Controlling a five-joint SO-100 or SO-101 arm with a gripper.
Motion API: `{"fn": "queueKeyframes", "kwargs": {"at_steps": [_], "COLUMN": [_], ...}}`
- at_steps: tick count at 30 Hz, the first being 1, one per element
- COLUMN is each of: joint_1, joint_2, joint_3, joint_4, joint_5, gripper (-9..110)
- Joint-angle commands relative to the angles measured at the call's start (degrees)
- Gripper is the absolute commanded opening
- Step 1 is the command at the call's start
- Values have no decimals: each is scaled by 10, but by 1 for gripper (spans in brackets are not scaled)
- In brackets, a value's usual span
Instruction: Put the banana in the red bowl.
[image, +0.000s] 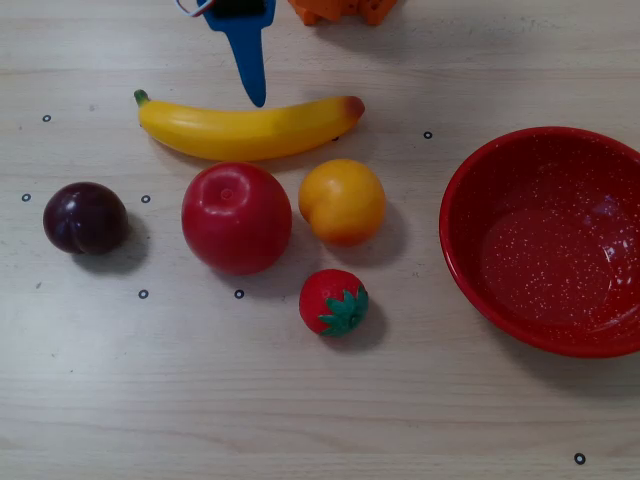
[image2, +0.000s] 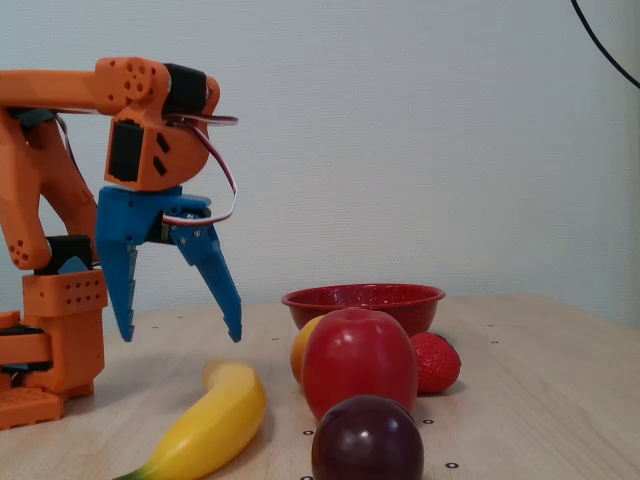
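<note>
The banana (image: 245, 128) lies flat near the table's far edge in the overhead view, green stem to the left; in the fixed view the banana (image2: 215, 418) is at the bottom left. My blue gripper (image2: 181, 335) hangs open just above the banana's far end, jaws spread wide and holding nothing. From overhead only part of the gripper (image: 248, 50) shows, one finger pointing down at the banana's middle. The red bowl (image: 455, 215) stands at the right, with nothing in it; from the side the red bowl (image2: 363, 299) is behind the fruit.
A red apple (image: 237, 218), an orange fruit (image: 342, 202), a strawberry (image: 334, 301) and a dark plum (image: 85, 217) lie close in front of the banana. The orange arm base (image2: 55, 330) stands at the left of the fixed view.
</note>
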Motion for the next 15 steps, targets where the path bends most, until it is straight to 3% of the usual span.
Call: {"fn": "queueKeyframes", "kwargs": {"at_steps": [1, 15], "joint_1": [-18, -51], "joint_2": [5, -100], "joint_3": [-54, -81], "joint_4": [-11, -39], "joint_5": [22, 75], "gripper": [41, 44]}}
